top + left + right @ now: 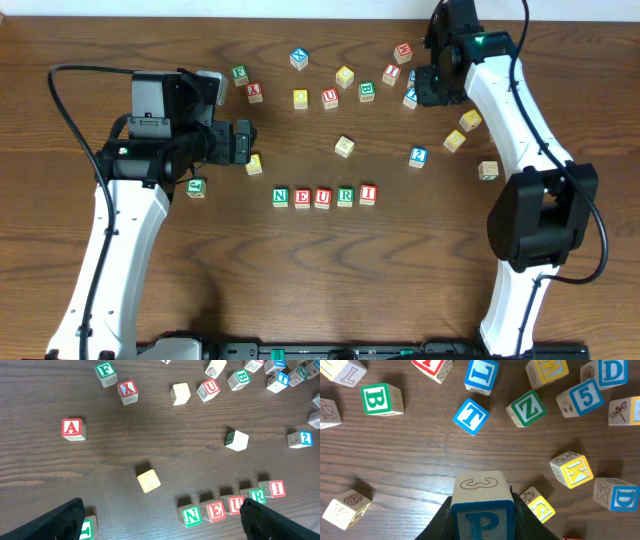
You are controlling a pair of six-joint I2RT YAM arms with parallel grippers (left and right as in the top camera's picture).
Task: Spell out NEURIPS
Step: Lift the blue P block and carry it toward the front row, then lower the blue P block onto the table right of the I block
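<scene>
While the five-cube row (323, 196) reading N-E-U-R-I lies at the near centre of the table (320, 280), the right gripper (482, 522) is clenched on the blue P cube (482, 505) among the loose cubes (530, 408) at the far right, presumably to set it just right of the red I (367, 194). The left gripper (244, 143) stands released and empty, left of the row, leaving that end unobstructed.
</scene>
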